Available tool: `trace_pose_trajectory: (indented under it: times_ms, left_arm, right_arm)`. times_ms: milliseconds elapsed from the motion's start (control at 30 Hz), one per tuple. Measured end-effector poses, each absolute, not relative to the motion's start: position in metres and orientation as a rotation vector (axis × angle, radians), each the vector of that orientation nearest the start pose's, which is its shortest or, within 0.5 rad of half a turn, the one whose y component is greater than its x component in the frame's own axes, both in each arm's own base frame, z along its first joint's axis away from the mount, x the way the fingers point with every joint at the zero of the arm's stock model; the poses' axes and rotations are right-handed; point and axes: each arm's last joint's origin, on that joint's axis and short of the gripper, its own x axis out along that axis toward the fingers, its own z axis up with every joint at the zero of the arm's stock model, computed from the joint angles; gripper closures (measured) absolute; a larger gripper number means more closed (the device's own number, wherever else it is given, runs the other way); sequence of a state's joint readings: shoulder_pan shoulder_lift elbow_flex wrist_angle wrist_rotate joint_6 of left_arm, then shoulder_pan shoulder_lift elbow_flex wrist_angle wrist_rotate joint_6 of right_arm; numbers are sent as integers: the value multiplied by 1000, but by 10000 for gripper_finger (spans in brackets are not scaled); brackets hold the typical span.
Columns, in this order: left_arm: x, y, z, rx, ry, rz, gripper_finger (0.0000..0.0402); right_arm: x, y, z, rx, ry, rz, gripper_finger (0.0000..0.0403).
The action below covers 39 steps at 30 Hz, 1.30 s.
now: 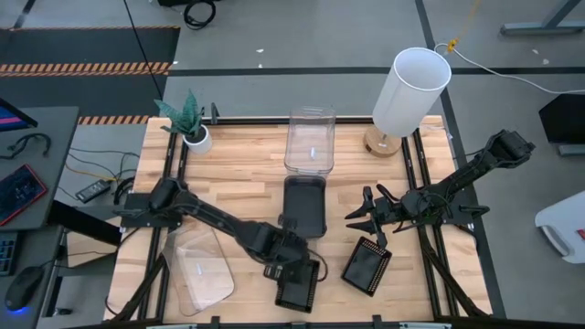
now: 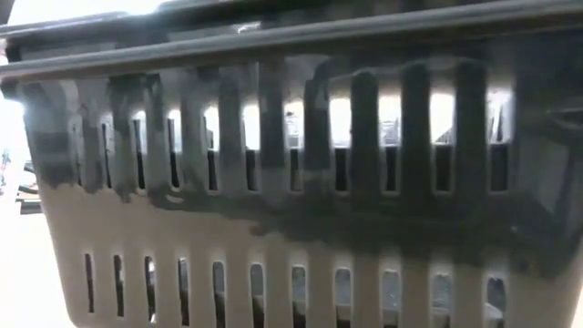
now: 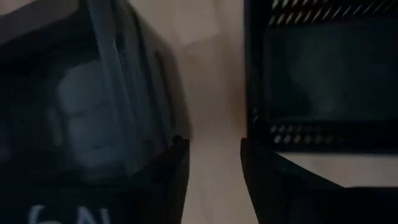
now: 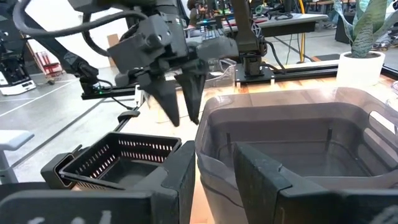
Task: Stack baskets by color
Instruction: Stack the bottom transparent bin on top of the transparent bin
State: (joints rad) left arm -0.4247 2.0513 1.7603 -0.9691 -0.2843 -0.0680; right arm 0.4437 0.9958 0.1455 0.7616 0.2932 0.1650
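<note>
My left gripper (image 4: 185, 118) points down with its fingers open and nothing between them (image 3: 212, 149). It hangs over the bare table between a small black mesh tray (image 1: 297, 292) and the smoky dark-grey basket (image 1: 303, 206). My right gripper (image 1: 355, 219) waits level and open to the right of the smoky basket (image 4: 292, 143), clear of it. A second black mesh tray (image 1: 367, 267) lies near it. One clear basket (image 1: 309, 137) stands at the far middle, and another (image 1: 199, 265) at the near left. A slotted basket wall (image 2: 291, 182) fills the low view.
A tall white cylinder lamp (image 1: 411, 91) stands at the far right and a small potted plant (image 1: 187, 123) at the far left. Bare wood shows at the near right and between the plant and the clear basket.
</note>
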Motion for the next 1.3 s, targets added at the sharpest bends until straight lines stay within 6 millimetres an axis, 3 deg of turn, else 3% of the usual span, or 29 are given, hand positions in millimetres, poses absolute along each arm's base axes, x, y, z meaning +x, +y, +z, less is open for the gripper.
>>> trace_pose_trajectory:
  times_ms: [167,267,400,533,733,967,1133,1300]
  left_arm:
    - [373,-184,242,450,1168,-74,280]
    - [362,-190,236,496,1142,-59,291]
    - [339,-185,224,539,1151,11,306]
    - [318,-175,238,459,1133,54,324]
    - [277,-159,272,300,1096,124,347]
    - [227,-137,283,-41,1135,168,364]
    - [209,-143,288,-404,1235,122,374]
    - [198,-170,288,-533,1255,49,368]
  right_arm:
    - [164,70,171,144,107,181,289]
    - [164,71,170,172,124,202,289]
    - [164,71,170,197,127,216,289]
    - [164,71,170,196,124,200,289]
    - [164,70,170,189,126,171,289]
    - [164,70,170,185,125,163,289]
    - [164,70,170,185,125,163,289]
    - [164,70,170,185,126,163,289]
